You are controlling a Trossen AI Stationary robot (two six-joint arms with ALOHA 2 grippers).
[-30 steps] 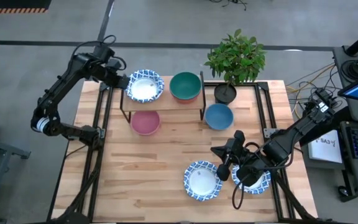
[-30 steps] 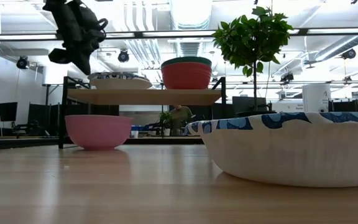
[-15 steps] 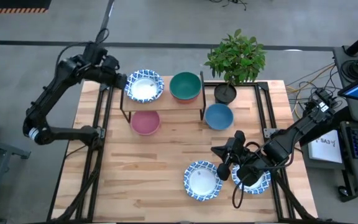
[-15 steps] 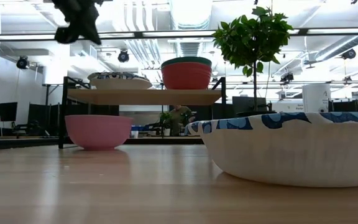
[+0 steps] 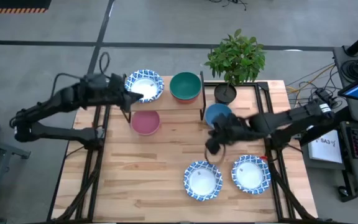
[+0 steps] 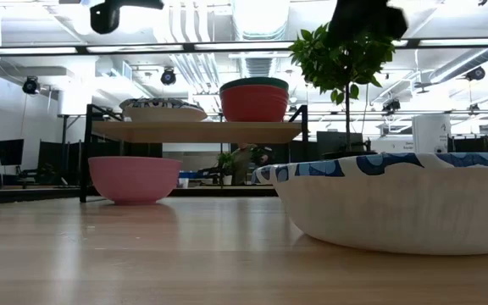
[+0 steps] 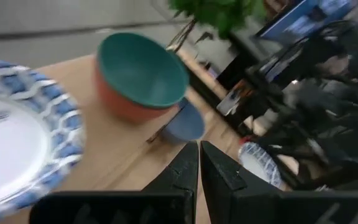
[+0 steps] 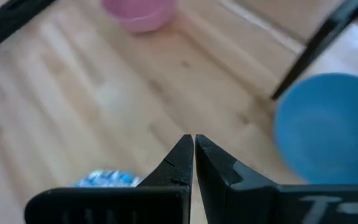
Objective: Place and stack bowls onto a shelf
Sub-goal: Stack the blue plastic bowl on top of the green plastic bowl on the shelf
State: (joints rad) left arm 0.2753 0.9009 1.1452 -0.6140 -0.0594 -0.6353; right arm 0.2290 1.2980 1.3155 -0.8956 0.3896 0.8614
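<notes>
Two stacks already sit on the shelf (image 5: 166,102): a blue-rimmed white bowl (image 5: 144,85) and a green bowl nested in a red one (image 5: 186,86), which I read as pairing by size. My left gripper (image 5: 124,96), fingers pressed together and empty, hovers beside the shelf's left end. My right gripper (image 5: 212,144), likewise closed on nothing, hangs near the blue bowl (image 5: 219,114), probably my next pick. On the table lie the pink bowl (image 5: 145,122) under the shelf and two patterned bowls (image 5: 202,180) up front
</notes>
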